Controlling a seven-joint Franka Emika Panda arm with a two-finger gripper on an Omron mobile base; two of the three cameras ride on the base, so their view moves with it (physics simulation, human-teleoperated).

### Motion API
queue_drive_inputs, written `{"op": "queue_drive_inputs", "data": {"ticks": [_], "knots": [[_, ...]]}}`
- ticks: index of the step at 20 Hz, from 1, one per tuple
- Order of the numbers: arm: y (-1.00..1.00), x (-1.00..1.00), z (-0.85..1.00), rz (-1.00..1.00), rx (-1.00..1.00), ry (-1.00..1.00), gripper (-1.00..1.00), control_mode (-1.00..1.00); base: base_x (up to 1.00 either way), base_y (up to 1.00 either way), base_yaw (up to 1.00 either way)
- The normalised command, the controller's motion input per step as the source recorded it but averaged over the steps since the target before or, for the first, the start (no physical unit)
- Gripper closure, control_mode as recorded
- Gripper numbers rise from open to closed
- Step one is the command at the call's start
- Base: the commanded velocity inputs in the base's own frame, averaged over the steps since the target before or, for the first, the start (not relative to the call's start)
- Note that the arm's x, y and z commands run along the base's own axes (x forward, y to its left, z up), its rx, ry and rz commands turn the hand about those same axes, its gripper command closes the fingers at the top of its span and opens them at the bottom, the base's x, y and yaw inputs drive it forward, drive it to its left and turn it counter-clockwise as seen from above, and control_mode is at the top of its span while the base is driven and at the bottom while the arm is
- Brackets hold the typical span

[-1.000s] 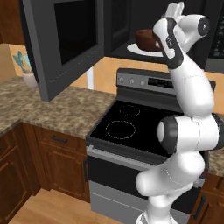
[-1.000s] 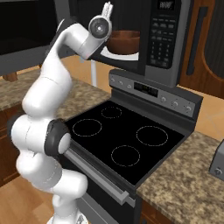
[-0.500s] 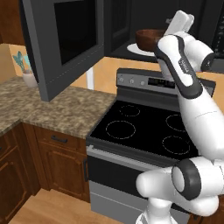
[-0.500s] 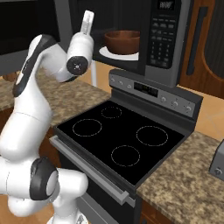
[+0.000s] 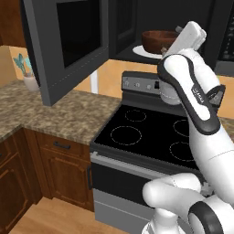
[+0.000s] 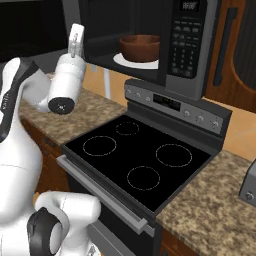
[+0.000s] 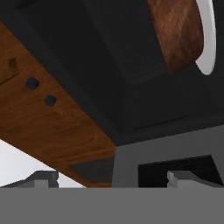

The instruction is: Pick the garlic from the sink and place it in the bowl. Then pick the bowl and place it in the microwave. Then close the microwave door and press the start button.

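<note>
Bowl (image 6: 140, 47) on turntable plate (image 6: 135, 61) inside microwave (image 6: 150, 42); door (image 5: 64, 45) open; fingers (image 7: 111, 177) spread wide, empty.

A glossy reddish-brown wood grain is shown by the bowl (image 6: 140, 47), which is set on a smooth white turntable plate (image 6: 125, 61). The microwave (image 6: 192, 45) is finished in matt black, its door (image 5: 64, 45) fitted with dark glass. The stove top (image 6: 137, 162) is rendered as glossy black glass, and the surface (image 5: 59, 112) as speckled stone.
</note>
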Motion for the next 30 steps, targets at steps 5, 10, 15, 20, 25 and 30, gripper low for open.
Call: {"op": "queue_drive_inputs", "data": {"ticks": [5,10,15,20,25,30], "knots": [[0.21,-1.0,0.62,-0.13,-0.06,0.03,-1.0,-1.0,0.0,0.0,0.0],[0.28,-1.0,0.47,-0.12,-0.01,0.09,-1.0,-1.0,0.0,0.0,0.0],[0.34,-1.0,0.32,-0.13,0.01,0.1,-1.0,-1.0,0.0,0.0,0.0],[0.37,-1.0,0.37,-0.16,0.02,0.05,-1.0,-1.0,0.0,0.0,0.0],[0.76,-0.74,0.0,-0.05,0.13,0.0,-1.0,-1.0,0.0,0.0,0.0],[0.69,-0.92,-0.05,0.0,0.08,-0.05,-1.0,-1.0,0.0,0.0,0.0]]}}
